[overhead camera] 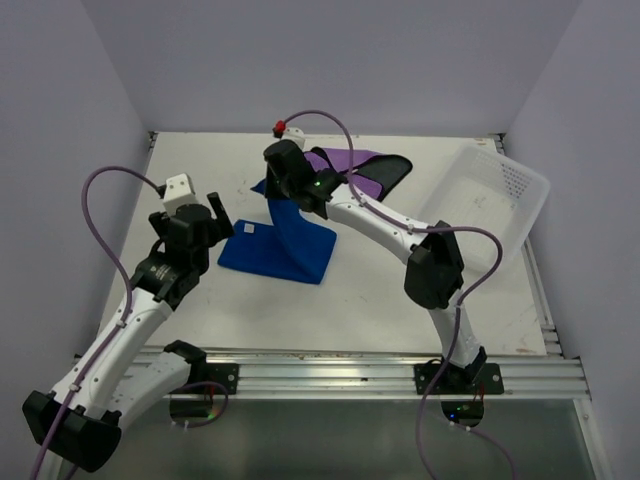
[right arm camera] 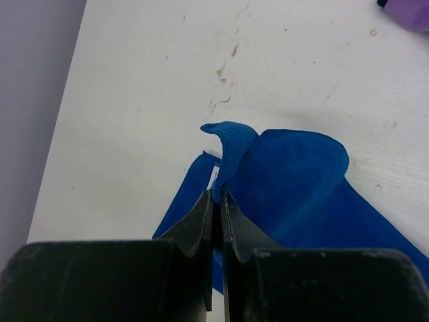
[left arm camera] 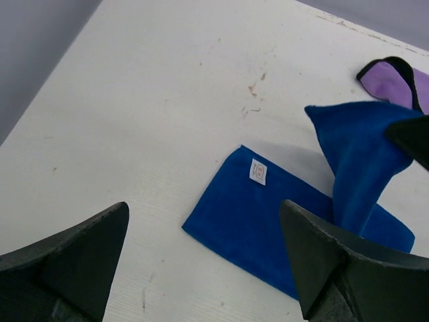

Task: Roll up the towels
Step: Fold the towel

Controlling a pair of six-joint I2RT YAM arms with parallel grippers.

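Pale lavender walls box in the white bench (overhead camera: pixel 400 300), which is scuffed with a few brown marks. Near its middle lies the blue towel (overhead camera: pixel 275 255), mostly flat, with a small white label (left arm camera: pixel 258 172) whose print is too small to read. The right gripper (right arm camera: pixel 216 194) is clenched on one corner of it, pinching the hem and holding that part up off the bench as a hanging fold. The left gripper (left arm camera: pixel 202 208) is released, jaws wide, over bare bench just left of the towel, touching nothing. The purple towel (overhead camera: pixel 375 170) lies at the far side, its left part hidden behind the right arm and its black section at the right end. A white basket (overhead camera: pixel 500 195) sits tilted at the right edge; what props it cannot be told.
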